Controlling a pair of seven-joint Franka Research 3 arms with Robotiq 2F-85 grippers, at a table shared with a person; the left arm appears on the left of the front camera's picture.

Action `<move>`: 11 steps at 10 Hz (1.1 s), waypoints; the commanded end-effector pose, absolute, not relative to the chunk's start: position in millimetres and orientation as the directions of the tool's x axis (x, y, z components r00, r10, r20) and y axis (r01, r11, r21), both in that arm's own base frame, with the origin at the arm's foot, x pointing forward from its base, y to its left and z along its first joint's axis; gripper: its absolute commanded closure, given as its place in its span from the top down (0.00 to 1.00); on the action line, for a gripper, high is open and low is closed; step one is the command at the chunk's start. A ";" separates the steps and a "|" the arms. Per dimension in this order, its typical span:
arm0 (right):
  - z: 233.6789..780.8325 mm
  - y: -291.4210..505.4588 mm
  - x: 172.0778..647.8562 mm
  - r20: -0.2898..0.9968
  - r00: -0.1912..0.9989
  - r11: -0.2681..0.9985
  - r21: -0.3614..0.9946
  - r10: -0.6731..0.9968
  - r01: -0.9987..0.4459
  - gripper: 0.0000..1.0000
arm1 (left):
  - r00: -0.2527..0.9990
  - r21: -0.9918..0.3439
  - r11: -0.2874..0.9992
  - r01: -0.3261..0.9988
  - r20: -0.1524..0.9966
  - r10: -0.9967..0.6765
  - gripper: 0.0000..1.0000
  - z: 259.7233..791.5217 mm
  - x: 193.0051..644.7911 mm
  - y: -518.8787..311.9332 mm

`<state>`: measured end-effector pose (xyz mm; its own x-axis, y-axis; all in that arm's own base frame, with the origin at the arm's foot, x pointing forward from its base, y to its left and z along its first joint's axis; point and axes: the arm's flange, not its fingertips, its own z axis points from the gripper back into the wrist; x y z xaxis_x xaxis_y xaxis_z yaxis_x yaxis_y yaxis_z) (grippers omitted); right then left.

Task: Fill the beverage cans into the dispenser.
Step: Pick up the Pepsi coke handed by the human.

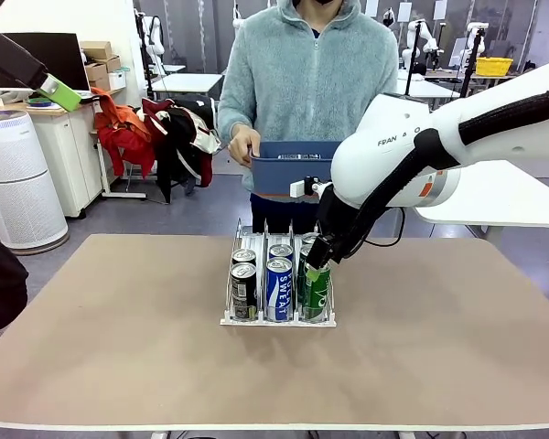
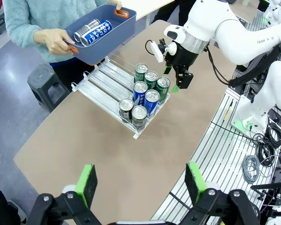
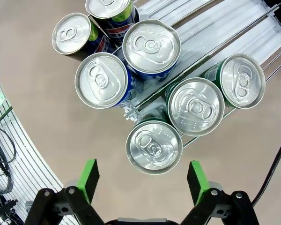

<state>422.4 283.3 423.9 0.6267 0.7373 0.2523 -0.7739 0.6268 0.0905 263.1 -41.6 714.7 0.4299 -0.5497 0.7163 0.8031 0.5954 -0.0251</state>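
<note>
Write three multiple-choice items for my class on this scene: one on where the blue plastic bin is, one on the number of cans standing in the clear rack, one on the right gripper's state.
1. Where is the blue rectangular plastic bin?
A on the floor
B held in the person's hands
C inside the rack

2. How many slim silver-topped beverage cans stand in the clear three-lane dispenser?
A five
B seven
C nine

3. How do the right gripper jaws stand?
A shut on a green can
B shut on nothing
C open

Key:
1 B, the hands grip its rim.
2 B, three green, two blue and two black stand there.
3 C, its green pads stand apart, clear of the front green can.
</note>
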 end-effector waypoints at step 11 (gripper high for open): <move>641.2 163.8 402.1 0.507 0.603 0.626 0.150 0.616 -0.765 1.00 | 0.436 -0.031 0.598 0.801 0.715 -0.546 1.00 714.0 263.9 -41.5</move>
<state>402.3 175.5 629.2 0.5924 0.6298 0.5024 -0.7657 0.6341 0.1079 263.1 -41.6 714.7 0.4300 -0.5497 0.7162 0.8029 0.5957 -0.0249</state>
